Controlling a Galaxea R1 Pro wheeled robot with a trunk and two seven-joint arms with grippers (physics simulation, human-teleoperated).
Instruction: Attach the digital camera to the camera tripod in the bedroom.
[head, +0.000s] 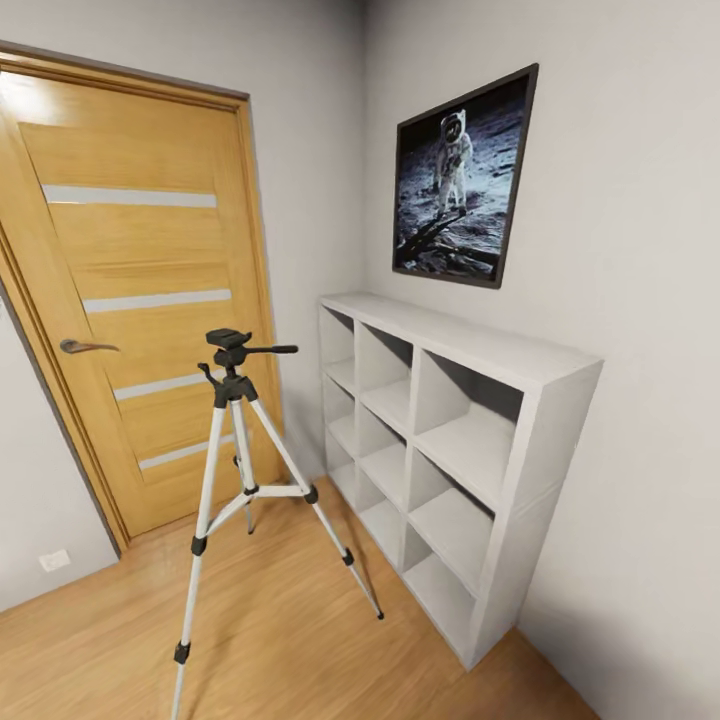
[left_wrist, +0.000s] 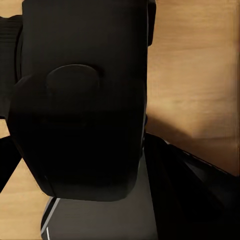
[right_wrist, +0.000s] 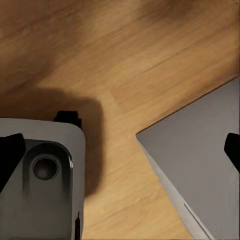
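Close up, the digital camera (left_wrist: 80, 110) hides the left end effector.

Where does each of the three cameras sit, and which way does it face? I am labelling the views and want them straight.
Head view: on the robot's head, facing forward and down at the camera tripod, oak door, white cube shelving and astronaut picture.
Left wrist view: near the left gripper, facing the plank floor; a large black boxy thing, probably the digital camera, blocks most of it.
Right wrist view: near the right gripper, facing the floor; grey robot parts show.
Shared: all three show the light wood floor.
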